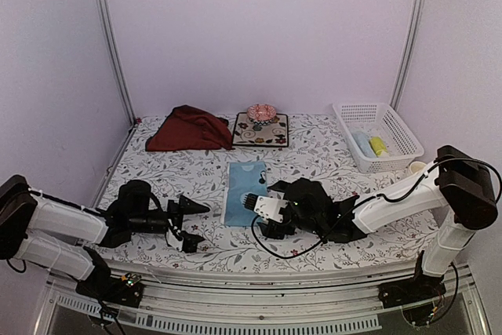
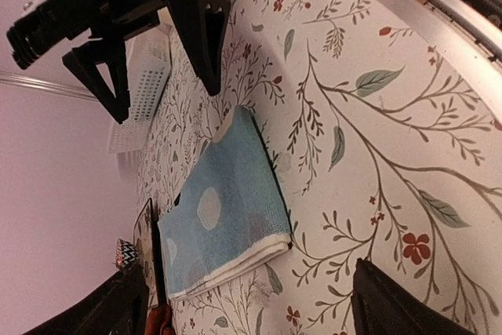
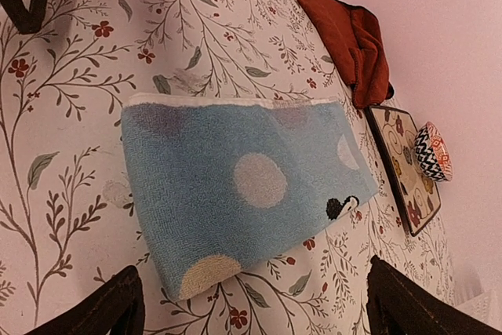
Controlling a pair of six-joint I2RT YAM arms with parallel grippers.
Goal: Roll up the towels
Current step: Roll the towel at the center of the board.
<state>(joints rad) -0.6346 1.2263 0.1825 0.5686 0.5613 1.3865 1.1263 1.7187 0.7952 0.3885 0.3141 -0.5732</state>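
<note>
**Blue dotted towel (image 1: 245, 182) flat and unrolled, both grippers wide open**

Top view: the blue dotted towel lies folded flat on the white floral table covering (image 1: 329, 164). The left gripper (image 1: 194, 223) sits to the left of it, jaws spread wide and empty. The right gripper (image 1: 252, 216) is at its near right corner, also spread wide and gripping nothing. Behind the towel to the left lies the crumpled dark red towel (image 1: 188, 129). Straight behind it is a dark floral mat (image 1: 271, 135) with a patterned bowl (image 1: 261, 112) on it. Behind to the right, a white basket (image 1: 396, 127) holds a pale blue towel (image 1: 362, 143) and a yellow towel (image 1: 379, 145).

Left wrist view: its fingers (image 2: 392, 304) stand far apart over bare covering. The towel lies beyond them, with the right gripper's open jaws past its far end.

Right wrist view: its fingers (image 3: 416, 304) frame the towel's near edge without touching it. A small black print shows on the cloth.
</note>
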